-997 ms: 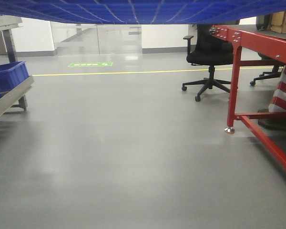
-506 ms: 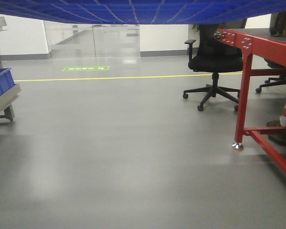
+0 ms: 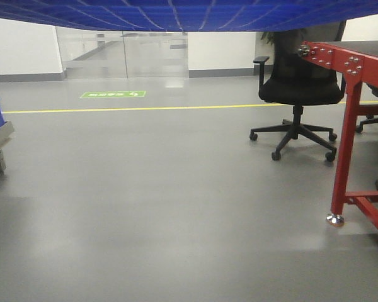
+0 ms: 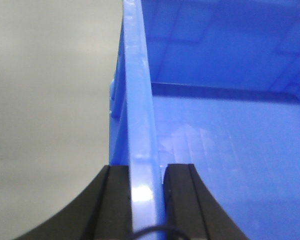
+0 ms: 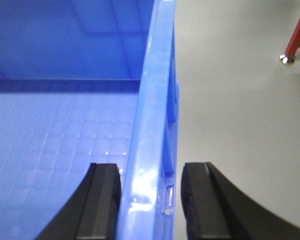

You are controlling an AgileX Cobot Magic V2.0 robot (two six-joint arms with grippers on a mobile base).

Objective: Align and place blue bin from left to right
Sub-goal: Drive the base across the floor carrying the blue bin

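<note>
Blue bin (image 3: pixel 176 16) held aloft: left gripper (image 4: pixel 147 172) and right gripper (image 5: pixel 150 170) each clamp an opposite side rim, probably for a level carry.

We note bright, even overhead light in the front view. The floor (image 3: pixel 176 239) shows broad, soft reflections and faint shadows under the chair (image 3: pixel 299 94). The bin (image 3: pixel 176 12) at the top edge is dark and blurred. In the wrist views, the left end effector (image 4: pixel 147 171) and right end effector (image 5: pixel 150 169) are out of focus; the bin rim carries small glare spots.
</note>
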